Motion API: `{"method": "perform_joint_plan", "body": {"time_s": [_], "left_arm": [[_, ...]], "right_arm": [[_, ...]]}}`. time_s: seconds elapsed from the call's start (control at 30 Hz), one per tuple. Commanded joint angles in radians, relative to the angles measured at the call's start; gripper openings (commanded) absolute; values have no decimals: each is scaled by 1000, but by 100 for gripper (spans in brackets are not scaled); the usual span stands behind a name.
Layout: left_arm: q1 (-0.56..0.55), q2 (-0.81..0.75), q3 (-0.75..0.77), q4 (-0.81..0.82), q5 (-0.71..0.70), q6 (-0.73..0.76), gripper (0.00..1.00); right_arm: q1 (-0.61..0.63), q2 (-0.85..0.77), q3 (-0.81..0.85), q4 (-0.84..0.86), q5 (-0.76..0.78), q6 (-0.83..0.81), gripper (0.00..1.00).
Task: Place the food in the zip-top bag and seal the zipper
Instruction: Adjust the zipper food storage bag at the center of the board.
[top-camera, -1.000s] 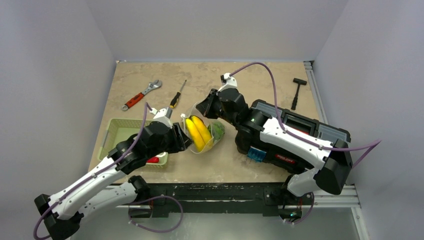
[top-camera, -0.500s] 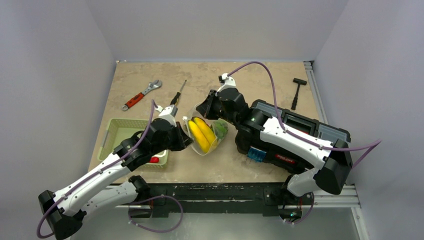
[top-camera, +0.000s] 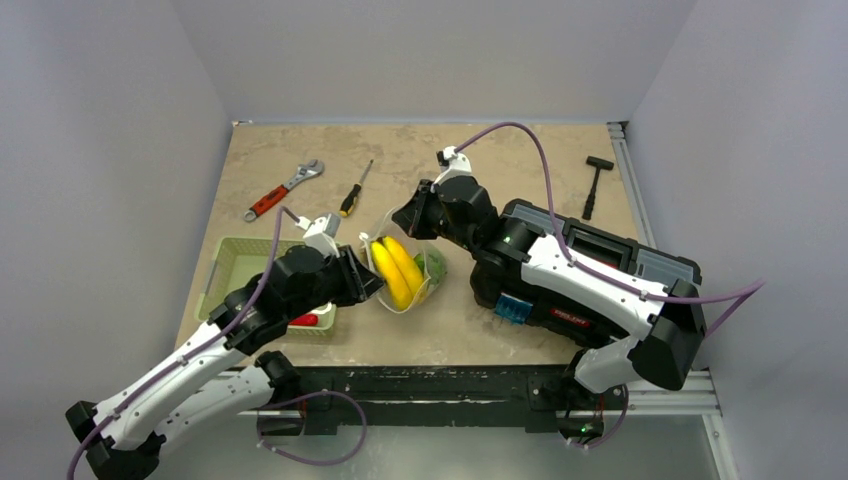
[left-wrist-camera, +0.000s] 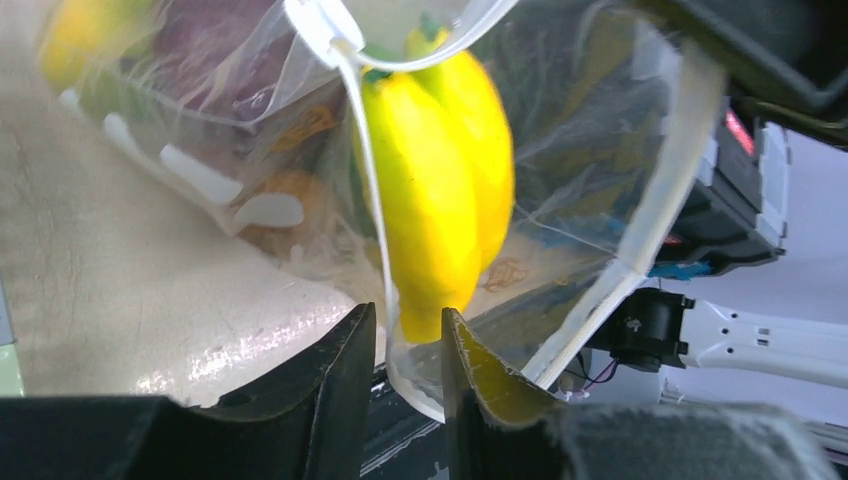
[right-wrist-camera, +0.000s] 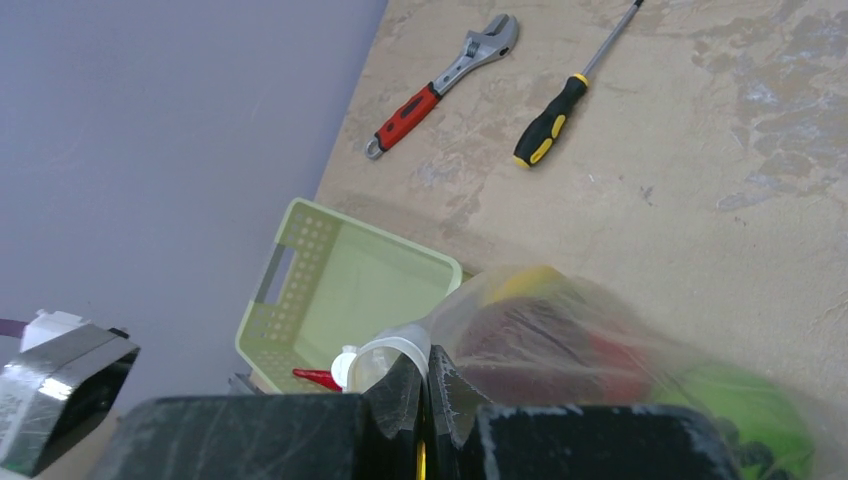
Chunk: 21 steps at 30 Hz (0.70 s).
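Left gripper (left-wrist-camera: 407, 318) edged nearer, narrowly open around zip-top bag's left rim; right gripper (right-wrist-camera: 427, 362) clamps far rim, food (left-wrist-camera: 440, 200) inside.

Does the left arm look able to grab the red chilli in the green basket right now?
Probably not yet: the left gripper is partly open around the zip-top bag's rim and would have to move clear first. The chilli lies uncovered in the basket, close beside that arm.

Top external: high behind the arm bases (top-camera: 420, 395), looking down on the whole table (top-camera: 450, 150).
Left wrist: very near the bag (left-wrist-camera: 560, 230), looking along the tabletop.
Right wrist: just over the bag, facing the basket (right-wrist-camera: 350, 290).
Shared: bag, in all three.
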Motion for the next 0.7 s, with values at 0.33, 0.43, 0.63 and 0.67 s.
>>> {"method": "perform_joint_plan", "body": {"time_s": [0.33,0.43,0.63,0.67], "left_arm": [[4,72,-7,70,-2,37,1],[4,99,46,61,12,78,0],[0,58,43,133,96,17,0],[0,40,38,135,105,0,0]], "right_arm": [[-2,-54,39,67,1,-9,0],[-1,-59,23,57,7,-21,0],[0,-84,8,28,40,-57,0],[0,-89,6,28,44,-65,0]]}}
